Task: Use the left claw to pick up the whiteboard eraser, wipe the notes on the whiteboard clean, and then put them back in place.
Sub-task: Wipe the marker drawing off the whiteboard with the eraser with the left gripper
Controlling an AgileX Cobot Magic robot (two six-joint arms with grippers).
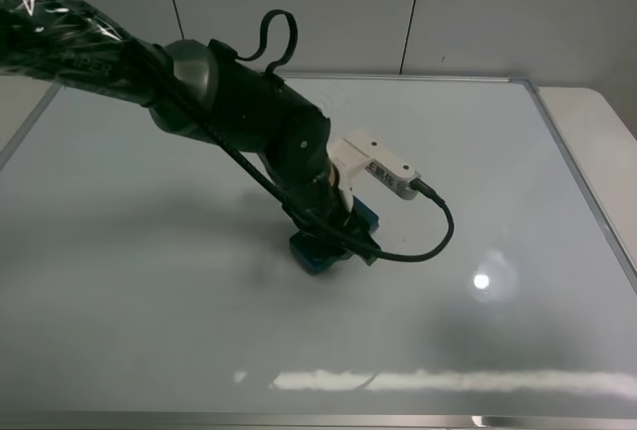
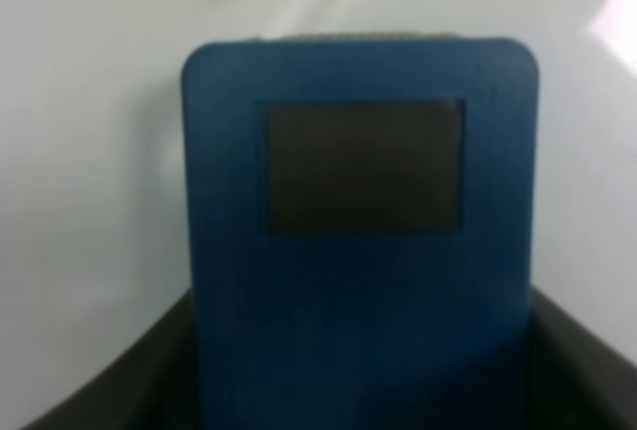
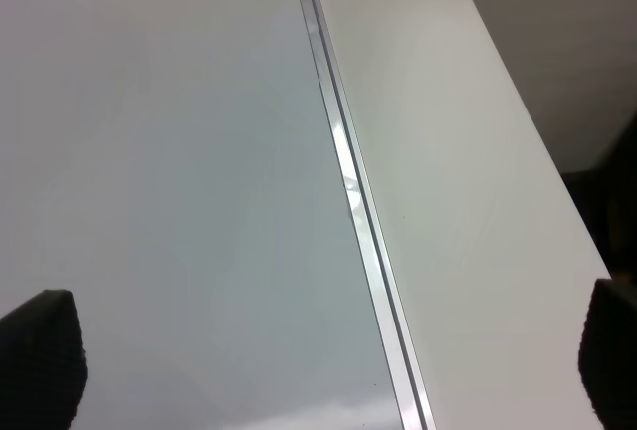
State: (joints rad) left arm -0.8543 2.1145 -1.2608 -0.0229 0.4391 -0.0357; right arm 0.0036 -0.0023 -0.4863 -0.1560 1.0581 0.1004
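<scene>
Whiteboard (image 1: 518,171), large, glossy and silver-framed, fills the high view, where the black glossy left claw (image 1: 333,239) reaches in from 10 o'clock and hides most of the small teal-blue rectangular eraser (image 1: 317,257) on the board near its middle. Only the blurred left wrist view shows that eraser's dark-patched top (image 2: 358,251), pinched between the claw's dark fingers (image 2: 109,390). Right gripper (image 3: 328,370), cut off to two black fingertips (image 3: 40,355) set wide apart over the board's frame (image 3: 343,166), appears in its wrist view alone.

Left arm (image 1: 239,102) outstretched, left tool (image 1: 336,235) down, clamped on whiteboard eraser (image 1: 315,258), right tool (image 3: 328,350) spread wide
</scene>
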